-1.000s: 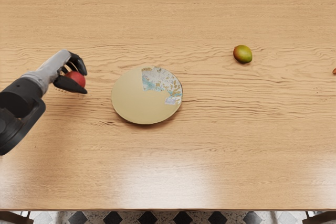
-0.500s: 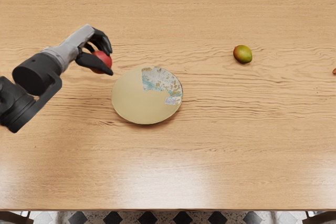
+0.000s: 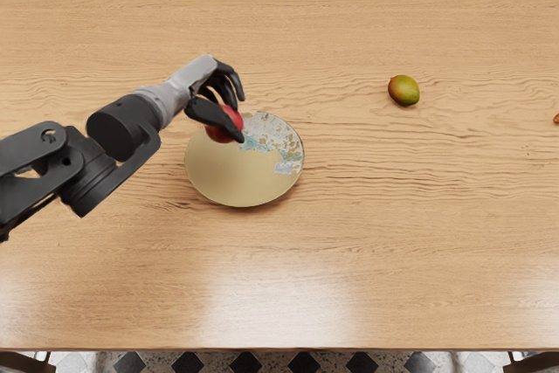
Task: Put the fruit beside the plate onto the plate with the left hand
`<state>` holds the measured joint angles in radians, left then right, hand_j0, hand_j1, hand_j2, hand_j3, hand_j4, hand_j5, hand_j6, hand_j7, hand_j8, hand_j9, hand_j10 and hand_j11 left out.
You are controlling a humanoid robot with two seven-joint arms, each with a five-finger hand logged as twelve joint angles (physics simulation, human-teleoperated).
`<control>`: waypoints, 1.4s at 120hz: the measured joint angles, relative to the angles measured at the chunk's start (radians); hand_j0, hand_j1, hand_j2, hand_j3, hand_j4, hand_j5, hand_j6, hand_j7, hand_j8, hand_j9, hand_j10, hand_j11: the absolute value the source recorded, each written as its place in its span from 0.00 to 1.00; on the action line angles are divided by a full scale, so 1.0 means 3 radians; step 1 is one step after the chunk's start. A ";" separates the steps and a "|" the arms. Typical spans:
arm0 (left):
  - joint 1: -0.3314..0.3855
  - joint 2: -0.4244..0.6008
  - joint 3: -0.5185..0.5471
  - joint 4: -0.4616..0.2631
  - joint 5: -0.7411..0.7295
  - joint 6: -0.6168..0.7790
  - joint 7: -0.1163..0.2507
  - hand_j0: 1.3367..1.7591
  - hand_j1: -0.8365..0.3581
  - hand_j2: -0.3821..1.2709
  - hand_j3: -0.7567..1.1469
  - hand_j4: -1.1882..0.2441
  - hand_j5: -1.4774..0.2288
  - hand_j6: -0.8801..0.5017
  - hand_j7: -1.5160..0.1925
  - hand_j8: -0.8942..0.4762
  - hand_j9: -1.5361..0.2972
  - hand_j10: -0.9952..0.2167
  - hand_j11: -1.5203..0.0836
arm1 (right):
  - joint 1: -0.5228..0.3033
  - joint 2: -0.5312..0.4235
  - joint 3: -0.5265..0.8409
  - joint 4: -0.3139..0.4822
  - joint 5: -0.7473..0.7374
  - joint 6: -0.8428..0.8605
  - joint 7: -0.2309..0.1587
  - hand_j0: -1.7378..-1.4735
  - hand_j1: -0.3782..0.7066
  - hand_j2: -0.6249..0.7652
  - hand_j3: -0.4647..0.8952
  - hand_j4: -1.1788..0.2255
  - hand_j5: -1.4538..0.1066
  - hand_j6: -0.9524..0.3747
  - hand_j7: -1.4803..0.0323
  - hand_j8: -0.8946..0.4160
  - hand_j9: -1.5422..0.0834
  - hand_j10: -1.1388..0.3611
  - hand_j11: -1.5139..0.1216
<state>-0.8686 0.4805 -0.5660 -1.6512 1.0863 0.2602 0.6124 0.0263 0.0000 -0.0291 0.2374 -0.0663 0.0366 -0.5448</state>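
Bright, soft light falls evenly from above, leaving a broad pale sheen on the near part of the wooden table [image 3: 393,242]. The plate [image 3: 229,179] and the mango [image 3: 403,90] cast thin, faint shadows, and outlines are crisp edge to edge.

Wooden table [image 3: 367,259] filling the view, green and red fruit [image 3: 403,90] lying far right on it, small reddish object [image 3: 556,118] cut off at the right edge, checkered floor [image 3: 262,362] near.
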 joint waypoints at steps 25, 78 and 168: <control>-0.0098 -0.0230 0.0002 0.0367 0.0011 -0.0089 0.0000 0.74 0.49 0.56 0.40 0.23 0.18 0.02 0.21 0.23 0.21 0.31 0.23 | 0.0015 0.0000 0.0000 -0.0001 0.0001 -0.0003 0.0000 0.30 0.03 0.45 0.34 0.84 0.93 0.72 0.98 0.68 0.95 0.76 0.93; -0.0201 -0.0436 -0.0014 0.0701 0.0019 -0.0127 -0.0004 0.75 0.60 0.44 0.40 0.44 0.43 0.24 0.45 0.33 0.44 0.45 0.48 | 0.0038 0.0000 -0.0001 -0.0005 0.0001 -0.0004 0.0000 0.30 0.03 0.45 0.34 0.84 0.93 0.72 0.98 0.68 0.95 0.76 0.93; 0.0020 0.1646 -0.0477 0.0141 -0.4743 -0.2586 -0.0005 0.76 0.96 0.24 0.40 0.80 0.84 0.61 0.86 0.63 0.81 0.79 0.92 | 0.0045 0.0000 0.0006 0.0003 0.0001 -0.0001 -0.0002 0.30 0.03 0.45 0.34 0.84 0.93 0.72 0.98 0.68 0.95 0.76 0.93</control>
<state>-0.8626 0.9742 -0.7092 -1.6090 -0.3367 -0.5155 0.6109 0.0399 0.0000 -0.0273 0.2382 -0.0660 0.0362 -0.5454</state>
